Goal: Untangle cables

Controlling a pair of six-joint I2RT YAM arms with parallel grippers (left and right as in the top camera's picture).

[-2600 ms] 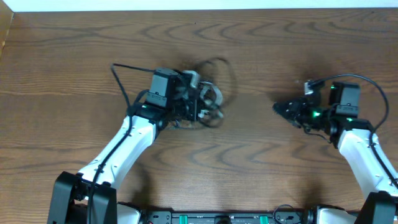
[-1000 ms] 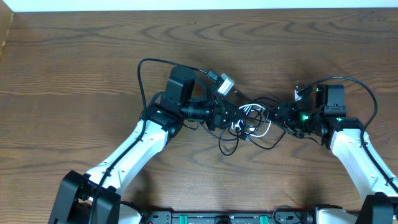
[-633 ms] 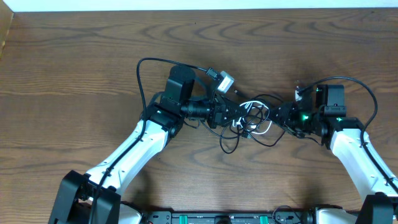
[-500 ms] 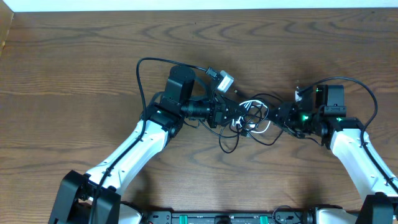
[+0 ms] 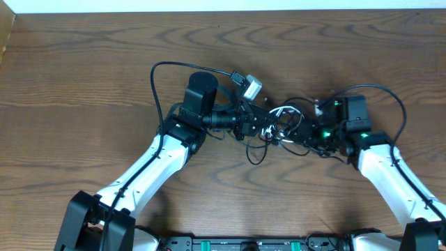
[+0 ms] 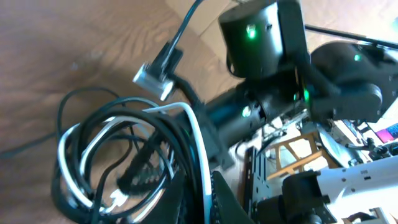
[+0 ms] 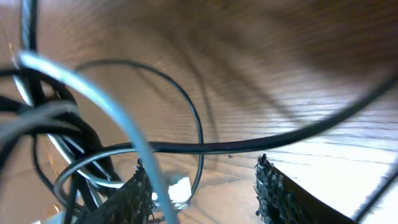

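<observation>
Near the front edge, a white-shelled left arm [image 5: 150,164] and right arm [image 5: 390,167] reach inward over the brown wood-grain surface [image 5: 70,56]. Between them, at mid-surface, sit the thin black and white cables [image 5: 284,127], looped in one tangle. The left fingers [image 5: 259,129] are pressed together on the tangle's left side, pinching several black strands and a white one. The right fingers [image 7: 272,193] stand spread at its right side. One black strand crosses the gap between them, and whether either pad touches it I cannot tell. Beyond the tangle a silver-tipped plug [image 6: 152,79] juts out. Farther back, the left arm's thicker black lead [image 5: 155,77] arcs over the surface.
</observation>
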